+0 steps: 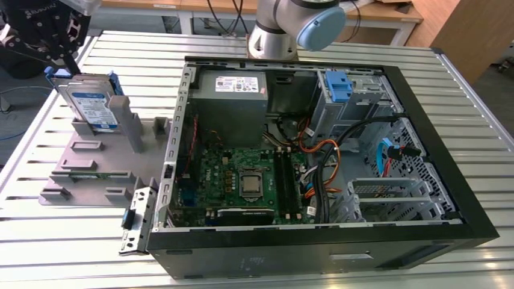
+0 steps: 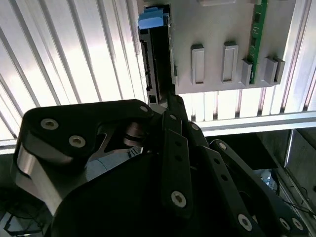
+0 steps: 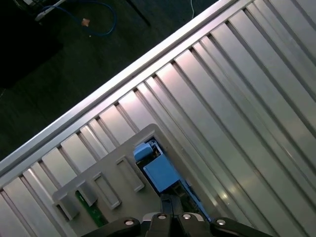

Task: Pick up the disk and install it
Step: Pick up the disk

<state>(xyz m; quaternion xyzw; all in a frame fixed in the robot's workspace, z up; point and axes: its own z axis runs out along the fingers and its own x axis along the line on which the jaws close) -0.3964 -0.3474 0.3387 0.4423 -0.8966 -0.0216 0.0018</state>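
Silver disk (image 1: 90, 103) on edge, label face twd exterior camera.

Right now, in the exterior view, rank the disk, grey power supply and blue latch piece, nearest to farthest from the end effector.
1. Disk, right under the end effector, exterior view's left.
2. Grey power supply, inside the case.
3. Blue latch piece, farther to the exterior view's right.

No print was legible: label on the disk (image 1: 90, 108) and sticker on the power supply (image 1: 233, 101) were unreadable
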